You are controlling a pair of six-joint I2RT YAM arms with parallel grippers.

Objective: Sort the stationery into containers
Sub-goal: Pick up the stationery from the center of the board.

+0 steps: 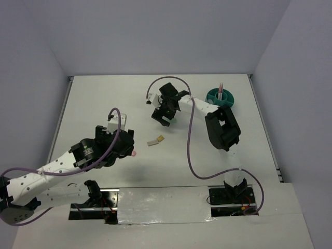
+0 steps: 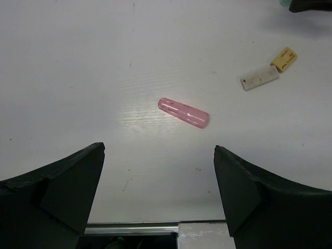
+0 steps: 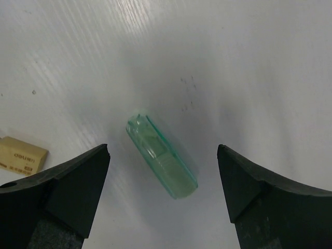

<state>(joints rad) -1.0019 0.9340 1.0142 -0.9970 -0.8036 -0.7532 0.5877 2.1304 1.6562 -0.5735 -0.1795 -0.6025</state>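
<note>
A pink capsule (image 2: 183,113) lies flat on the white table, a little ahead of my open, empty left gripper (image 2: 159,149); in the top view the capsule (image 1: 135,153) sits just right of that gripper (image 1: 127,145). My right gripper (image 3: 163,150) is open and hovers over a mint-green capsule (image 3: 162,155) lying slantwise between its fingers, untouched. A grey-tan block (image 1: 156,140) lies between the two arms; it also shows in the left wrist view (image 2: 259,78) and at the right wrist view's left edge (image 3: 21,158). The teal organiser cup (image 1: 220,97) stands at the far right with a thin pink pen (image 1: 221,88) upright in it.
The right arm's black elbow (image 1: 223,129) hangs over the table just in front of the cup. A purple cable (image 1: 191,150) loops across the table's right half. The metal base plate (image 1: 155,205) runs along the near edge. Walls close in on three sides.
</note>
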